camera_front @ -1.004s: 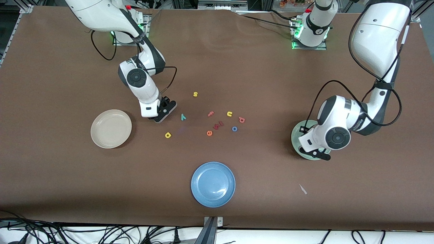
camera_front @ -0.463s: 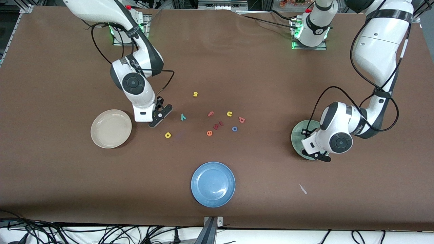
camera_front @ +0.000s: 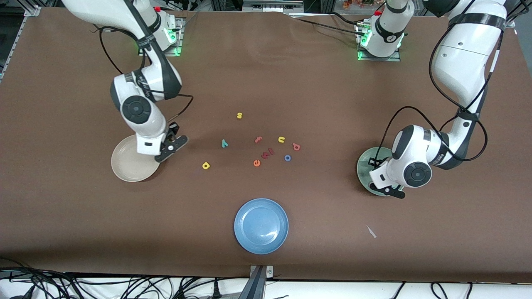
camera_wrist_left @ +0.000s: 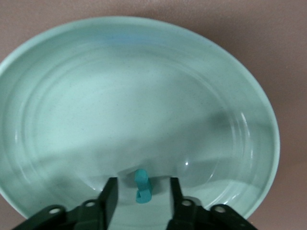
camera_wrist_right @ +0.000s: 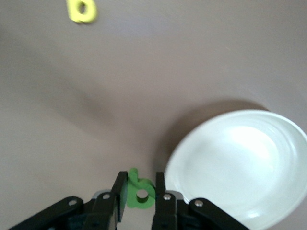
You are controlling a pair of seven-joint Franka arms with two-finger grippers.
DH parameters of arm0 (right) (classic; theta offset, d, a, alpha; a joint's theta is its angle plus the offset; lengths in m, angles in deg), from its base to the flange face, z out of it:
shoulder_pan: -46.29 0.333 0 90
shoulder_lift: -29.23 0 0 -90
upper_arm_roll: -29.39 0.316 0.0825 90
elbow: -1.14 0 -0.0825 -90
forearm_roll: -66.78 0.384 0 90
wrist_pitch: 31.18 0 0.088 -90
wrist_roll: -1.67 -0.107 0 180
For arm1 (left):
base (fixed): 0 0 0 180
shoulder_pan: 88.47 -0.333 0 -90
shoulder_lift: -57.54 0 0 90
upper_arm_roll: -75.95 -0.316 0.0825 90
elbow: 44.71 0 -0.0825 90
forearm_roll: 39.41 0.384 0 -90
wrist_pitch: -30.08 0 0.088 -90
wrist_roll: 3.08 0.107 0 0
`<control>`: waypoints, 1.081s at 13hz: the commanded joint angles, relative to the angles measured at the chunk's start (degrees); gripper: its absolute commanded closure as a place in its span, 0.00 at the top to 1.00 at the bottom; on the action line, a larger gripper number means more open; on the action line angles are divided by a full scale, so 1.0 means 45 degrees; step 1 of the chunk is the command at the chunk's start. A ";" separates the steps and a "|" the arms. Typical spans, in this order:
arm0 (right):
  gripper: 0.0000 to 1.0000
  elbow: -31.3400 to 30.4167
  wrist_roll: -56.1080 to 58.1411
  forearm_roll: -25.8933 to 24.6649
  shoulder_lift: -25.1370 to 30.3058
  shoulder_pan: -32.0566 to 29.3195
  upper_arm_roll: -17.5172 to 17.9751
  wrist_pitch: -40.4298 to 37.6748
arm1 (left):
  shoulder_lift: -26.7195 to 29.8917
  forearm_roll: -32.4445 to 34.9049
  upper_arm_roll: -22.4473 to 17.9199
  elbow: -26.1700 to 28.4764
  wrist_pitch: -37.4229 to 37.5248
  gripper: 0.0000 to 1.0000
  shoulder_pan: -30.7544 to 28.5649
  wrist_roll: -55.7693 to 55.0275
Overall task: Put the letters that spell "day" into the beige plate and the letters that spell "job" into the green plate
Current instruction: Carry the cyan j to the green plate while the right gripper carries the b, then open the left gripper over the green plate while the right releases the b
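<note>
Left pincer (camera_wrist_left: 142, 181) low over green plate (camera_wrist_left: 144, 72), fingers parted, teal j (camera_wrist_left: 143, 188) loose between them; may catch and drag out on lifting. Right pincer (camera_wrist_right: 141, 184) clamped on green a (camera_wrist_right: 139, 194), over bare table just beside beige plate (camera_wrist_right: 240, 163); if let go now, lands outside. Yellow d (camera_front: 205, 165), blue o (camera_front: 287, 158), red b (camera_front: 296, 146), teal y (camera_front: 224, 143) waiting mid-table.

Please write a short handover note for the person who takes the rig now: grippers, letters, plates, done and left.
Left gripper: fingers open over the green plate, teal j between them, in the plate.
Right gripper: shut on the green a, at the rim of the beige plate, which holds no letters.
On the table: yellow d, teal y, blue o, pinkish-red b.
Done: j.
Left: a, d, y to beige; o, b to green.
</note>
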 commanded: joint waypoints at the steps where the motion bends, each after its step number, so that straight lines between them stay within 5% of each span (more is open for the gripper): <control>1: 0.02 0.0064 0.0265 0.0888 0.0338 0.0009 -0.0822 -0.0484 | 0.0494 0.0313 0.0231 0.0100 0.0109 1.00 -0.0149 0.0146; 3: 0.02 0.0181 0.0265 0.2159 0.0202 -0.0127 -0.1566 -0.0601 | 0.1039 0.0060 0.0309 0.0022 0.1101 1.00 0.0025 0.0088; 10: 0.04 0.1274 0.0148 0.2262 -0.1340 -0.1650 -0.1706 -0.0270 | 0.1237 0.0078 0.1655 -0.0659 0.1321 1.00 0.0143 -0.0440; 12: 0.10 0.1490 0.0070 0.2320 -0.1635 -0.1671 -0.1706 -0.0270 | 0.1237 0.0059 0.2027 -0.0817 0.1322 1.00 0.0144 -0.0479; 14: 0.30 0.1529 0.0050 0.2457 -0.1655 -0.1671 -0.1706 -0.0367 | 0.1237 0.0059 0.2339 -0.1090 0.1322 1.00 0.0202 -0.0518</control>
